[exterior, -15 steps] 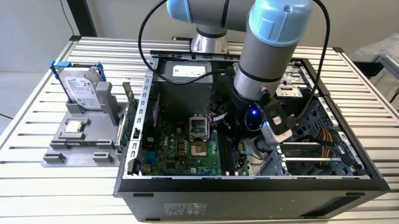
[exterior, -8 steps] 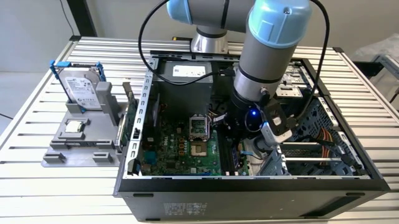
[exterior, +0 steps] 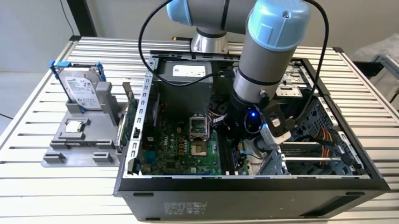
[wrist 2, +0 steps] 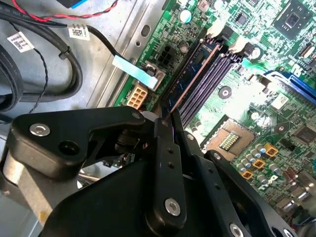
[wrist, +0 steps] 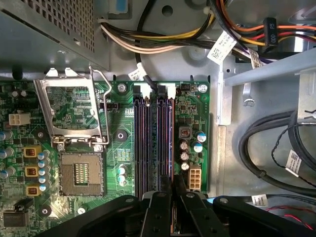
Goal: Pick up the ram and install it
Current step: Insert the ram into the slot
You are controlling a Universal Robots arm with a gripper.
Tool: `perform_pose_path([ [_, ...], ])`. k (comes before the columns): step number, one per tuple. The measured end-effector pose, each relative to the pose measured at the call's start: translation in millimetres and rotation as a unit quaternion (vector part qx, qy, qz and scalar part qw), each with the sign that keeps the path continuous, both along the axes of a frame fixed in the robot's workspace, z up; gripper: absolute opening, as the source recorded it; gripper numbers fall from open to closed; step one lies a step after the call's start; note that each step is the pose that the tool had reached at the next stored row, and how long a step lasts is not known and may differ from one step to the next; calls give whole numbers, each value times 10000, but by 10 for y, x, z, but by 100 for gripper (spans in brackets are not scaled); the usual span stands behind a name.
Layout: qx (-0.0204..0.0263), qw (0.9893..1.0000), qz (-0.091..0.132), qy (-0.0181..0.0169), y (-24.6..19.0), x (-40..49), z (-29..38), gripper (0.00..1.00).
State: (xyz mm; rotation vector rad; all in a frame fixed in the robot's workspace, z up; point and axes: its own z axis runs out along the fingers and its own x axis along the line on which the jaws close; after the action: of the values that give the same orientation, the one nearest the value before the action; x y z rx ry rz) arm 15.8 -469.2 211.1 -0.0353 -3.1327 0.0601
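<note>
Legible text 'P5' on the black power connector

Tool point(wrist 2: 170, 118) sits deep in the open case point(exterior: 249, 186), its fingers closed on the ram point(wrist 2: 190, 74) edge-on over the outermost slot point(wrist: 170, 143). Tight there: cable bundle point(wrist: 163, 42) crosses past the slots' far end, capacitors point(wrist: 190, 148) and a white connector point(wrist: 194, 177) crowd the case-wall side, raised CPU socket frame point(wrist: 74, 113) stands on the other. Thick black cables point(wrist: 266, 148) loop by the wall. In the exterior view, drive cage point(exterior: 311, 154) hems the arm on the right; table point(exterior: 50, 186) outside the case is open beyond the holder point(exterior: 81, 144).
</note>
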Motion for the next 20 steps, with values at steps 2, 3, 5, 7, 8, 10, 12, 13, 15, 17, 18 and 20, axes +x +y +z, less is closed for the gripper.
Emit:
perform_pose_path([
  [2, 0, 10000, 0, 0, 0, 0, 0, 0],
  [3, 1, 10000, 0, 0, 0, 0, 0, 0],
  [5, 7, 10000, 0, -1, 2, 0, -4, 100],
  [7, 3, 10000, 0, 0, 0, 0, -1, 100],
  [8, 1, 10000, 0, 0, 0, 0, 2, 100],
  [10, 1, 10000, 0, 5, 0, 0, 69, 100],
  [12, 2, 10000, 0, 7, 0, 0, 120, 100],
  [13, 1, 10000, -1, 7, 0, 0, 152, 100],
  [15, 2, 10000, 0, 10, 0, 0, 223, 100],
  [17, 1, 10000, 0, 17, 0, 0, 295, 100],
  [18, 2, 10000, 0, 21, 0, 0, 317, 100],
  [20, 3, 10000, 0, 22, 0, 0, 322, 100],
])
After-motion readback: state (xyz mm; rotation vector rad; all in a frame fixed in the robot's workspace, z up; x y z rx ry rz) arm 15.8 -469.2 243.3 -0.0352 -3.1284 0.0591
